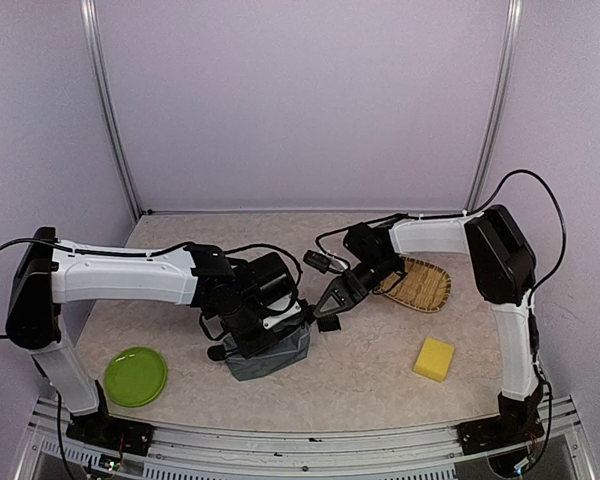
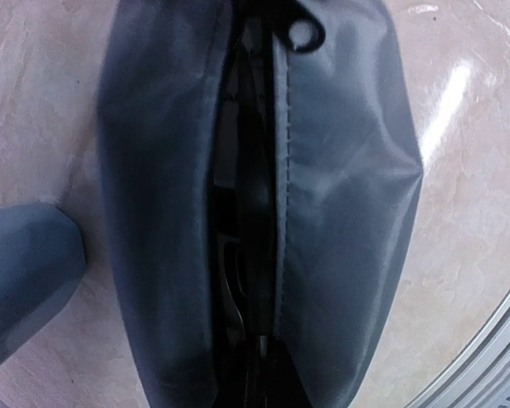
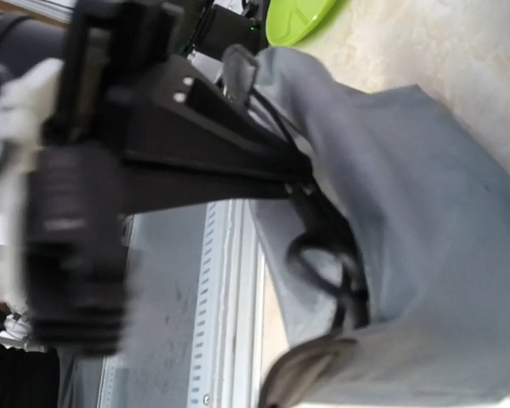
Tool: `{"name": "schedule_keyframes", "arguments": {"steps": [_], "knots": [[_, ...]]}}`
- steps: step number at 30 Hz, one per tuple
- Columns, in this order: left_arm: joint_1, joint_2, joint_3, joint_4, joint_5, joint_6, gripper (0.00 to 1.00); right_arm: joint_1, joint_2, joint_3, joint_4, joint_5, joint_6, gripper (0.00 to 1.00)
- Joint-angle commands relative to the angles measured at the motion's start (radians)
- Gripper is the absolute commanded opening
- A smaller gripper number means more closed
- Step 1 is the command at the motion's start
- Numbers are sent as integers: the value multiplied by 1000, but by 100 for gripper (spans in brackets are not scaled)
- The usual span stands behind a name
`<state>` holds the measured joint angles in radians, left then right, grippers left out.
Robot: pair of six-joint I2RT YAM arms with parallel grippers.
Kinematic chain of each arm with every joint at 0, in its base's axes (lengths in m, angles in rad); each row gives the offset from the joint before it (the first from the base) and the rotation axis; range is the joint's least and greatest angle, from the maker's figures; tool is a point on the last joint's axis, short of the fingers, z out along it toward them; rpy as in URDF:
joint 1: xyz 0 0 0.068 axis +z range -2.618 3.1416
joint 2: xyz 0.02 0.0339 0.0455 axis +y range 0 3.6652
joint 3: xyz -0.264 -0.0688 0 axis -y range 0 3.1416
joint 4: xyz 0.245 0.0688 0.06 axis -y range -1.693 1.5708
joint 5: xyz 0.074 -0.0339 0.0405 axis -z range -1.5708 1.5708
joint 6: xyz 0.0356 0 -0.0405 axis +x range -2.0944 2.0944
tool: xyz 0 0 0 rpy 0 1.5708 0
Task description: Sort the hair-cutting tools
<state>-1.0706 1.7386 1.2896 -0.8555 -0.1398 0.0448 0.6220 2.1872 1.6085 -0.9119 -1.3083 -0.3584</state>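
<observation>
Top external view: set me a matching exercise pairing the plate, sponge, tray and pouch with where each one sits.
Things:
1. round lime-green plastic plate
2. yellow foam sponge block
3. oval woven bamboo tray
4. grey fabric zip pouch

Places:
A. far right
B. middle, between the two arms
C. near left
D. near right

Pairs: 1-C, 2-D, 3-A, 4-B

A green plate (image 1: 135, 376) sits left, a yellow sponge (image 1: 434, 359) right, a woven tray (image 1: 425, 285) beyond.
</observation>
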Motion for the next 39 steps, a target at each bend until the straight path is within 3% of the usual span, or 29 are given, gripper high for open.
{"name": "schedule_keyframes", "arguments": {"steps": [1,9,18,23,31,35,39], "knots": [[-23,-34,15,-131,17,-47,0,1,-102,-28,33,-13,10,0],[-47,-36,46,-143,17,-57,0,2,-152,-83,47,-2,9,0],[-25,137,227,-100,-6,82,0,5,-149,-87,26,-4,-23,0],[-13,164,246,-27,13,142,0,4,-165,-96,28,14,-27,0],[-12,80,162,100,-109,137,32,-18,-190,-108,25,48,-37,0],[-19,-39,142,107,-116,76,39,-42,-220,-139,40,64,-37,0],[-8,-192,77,91,-211,-102,45,-51,-255,-134,19,155,-79,12]]}}
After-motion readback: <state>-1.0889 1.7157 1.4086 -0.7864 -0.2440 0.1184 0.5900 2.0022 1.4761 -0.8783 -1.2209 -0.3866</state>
